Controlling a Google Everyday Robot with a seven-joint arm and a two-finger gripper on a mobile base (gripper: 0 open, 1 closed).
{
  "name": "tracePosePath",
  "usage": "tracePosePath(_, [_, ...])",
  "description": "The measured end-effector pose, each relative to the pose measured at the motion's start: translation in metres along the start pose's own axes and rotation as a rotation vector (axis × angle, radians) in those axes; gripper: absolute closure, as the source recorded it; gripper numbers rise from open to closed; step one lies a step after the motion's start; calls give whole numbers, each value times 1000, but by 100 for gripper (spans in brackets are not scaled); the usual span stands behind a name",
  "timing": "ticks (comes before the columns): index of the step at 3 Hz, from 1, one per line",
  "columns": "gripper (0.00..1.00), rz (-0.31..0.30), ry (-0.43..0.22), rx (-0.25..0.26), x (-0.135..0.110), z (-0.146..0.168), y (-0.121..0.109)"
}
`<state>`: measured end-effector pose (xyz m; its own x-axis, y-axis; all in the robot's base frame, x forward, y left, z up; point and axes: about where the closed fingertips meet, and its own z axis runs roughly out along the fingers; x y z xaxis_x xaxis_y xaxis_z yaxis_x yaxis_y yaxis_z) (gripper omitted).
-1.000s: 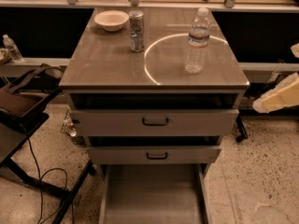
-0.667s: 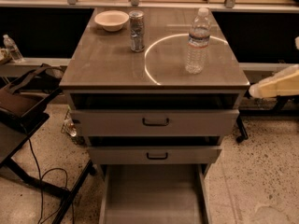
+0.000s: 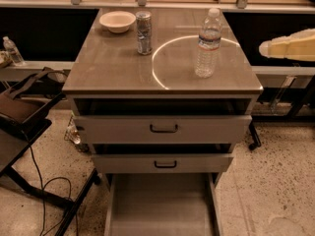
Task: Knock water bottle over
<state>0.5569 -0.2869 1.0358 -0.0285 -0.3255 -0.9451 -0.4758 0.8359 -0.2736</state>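
- Standing upright and untouched on the cabinet top, right of the can: water bottle.
- Climbing from lower right to bottle height, pointing leftward, well apart: gripper; open or closed, not showing.
- Lining up a sideways shove; knocking not yet happening.

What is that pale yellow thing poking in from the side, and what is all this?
That pale thing at the right edge is the robot's tool, the end of its arm for grabbing or pushing. It hangs in the air beside the cabinet, touching nothing, and I see nothing in it. The one camera looks down on the cabinet from the front. On its top stand a clear water bottle, a silver can and a white bowl. The bottle is upright; the robot's job is to knock it over. Below, drawers stand open.
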Motion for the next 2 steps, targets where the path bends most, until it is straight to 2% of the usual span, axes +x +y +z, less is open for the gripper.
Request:
tracePosePath(1, [0,23,-2,2,3,2,4])
tracePosePath(2, [0,111,-53,-33,2,34,11])
